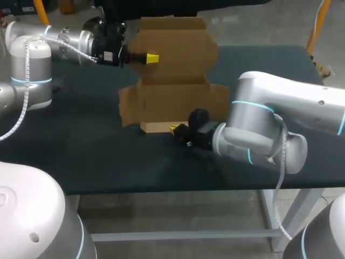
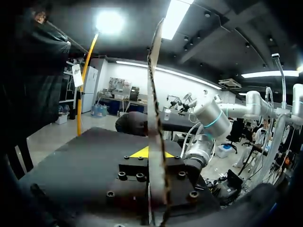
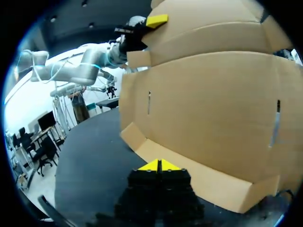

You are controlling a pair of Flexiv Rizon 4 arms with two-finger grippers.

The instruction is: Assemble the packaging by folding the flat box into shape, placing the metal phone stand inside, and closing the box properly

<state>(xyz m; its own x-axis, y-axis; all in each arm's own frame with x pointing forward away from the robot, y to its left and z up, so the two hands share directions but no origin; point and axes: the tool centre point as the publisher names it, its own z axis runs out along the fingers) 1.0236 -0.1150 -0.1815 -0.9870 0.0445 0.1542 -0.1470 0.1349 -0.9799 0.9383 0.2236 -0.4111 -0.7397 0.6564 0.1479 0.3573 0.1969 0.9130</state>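
The box (image 1: 175, 81) is stood upright on the bench (image 1: 81, 151), with its upper edge pinched by the left fingers (image 1: 152, 58). The right fingers (image 3: 152, 165) are closed empty, just beside the lower flap (image 3: 189, 177). The cardboard is judged light, stiff and easily creased, so panels are best gripped at their edges.

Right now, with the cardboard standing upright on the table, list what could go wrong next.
1. The left gripper pinches the cardboard only high on one side. The tall sheet could twist or slip out.
2. The right gripper, fingers together, sits at the bottom flap. A push there might crease the flap off its fold or slide the sheet along the table.
3. No phone stand is in view, so packing may stall.
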